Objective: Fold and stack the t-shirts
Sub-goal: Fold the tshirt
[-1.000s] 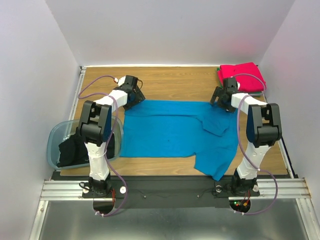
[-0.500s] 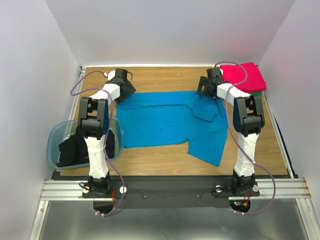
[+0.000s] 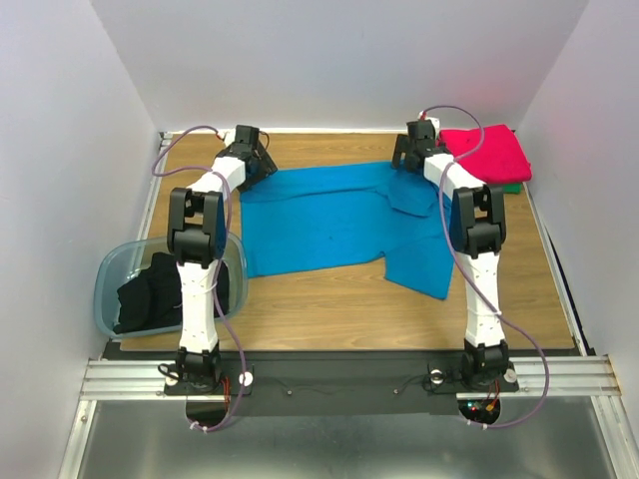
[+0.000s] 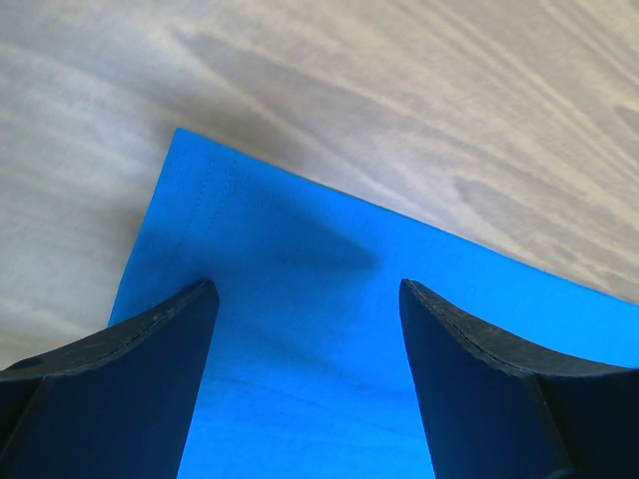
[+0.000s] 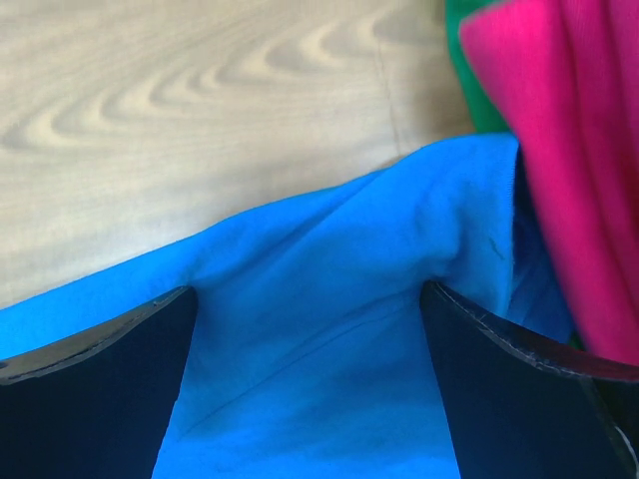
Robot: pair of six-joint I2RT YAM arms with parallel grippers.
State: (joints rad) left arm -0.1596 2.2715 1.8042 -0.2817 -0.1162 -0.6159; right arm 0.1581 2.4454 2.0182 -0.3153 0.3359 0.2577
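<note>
The bright blue t-shirt (image 3: 329, 215) lies spread flat across the wooden table, one sleeve folded over near its right side. My left gripper (image 3: 252, 162) is open at its far-left corner, fingers (image 4: 150, 369) astride the cloth (image 4: 319, 339) near its hem. My right gripper (image 3: 409, 157) is open at the far-right corner, straddling a rumpled edge (image 5: 329, 299). A folded red-pink t-shirt (image 3: 486, 152) sits at the back right on a green one (image 3: 511, 187); both show in the right wrist view as red-pink (image 5: 559, 150) and green (image 5: 464, 70). A black t-shirt (image 3: 150, 294) lies in the bin.
A translucent blue-grey bin (image 3: 105, 274) sits at the table's near-left edge beside my left arm. White walls close in the back and both sides. The red-pink stack lies right beside my right gripper.
Both arms have stretched toward the back of the table. The blue t-shirt has slid with them, away from the near edge, and lies about as flat as before.
</note>
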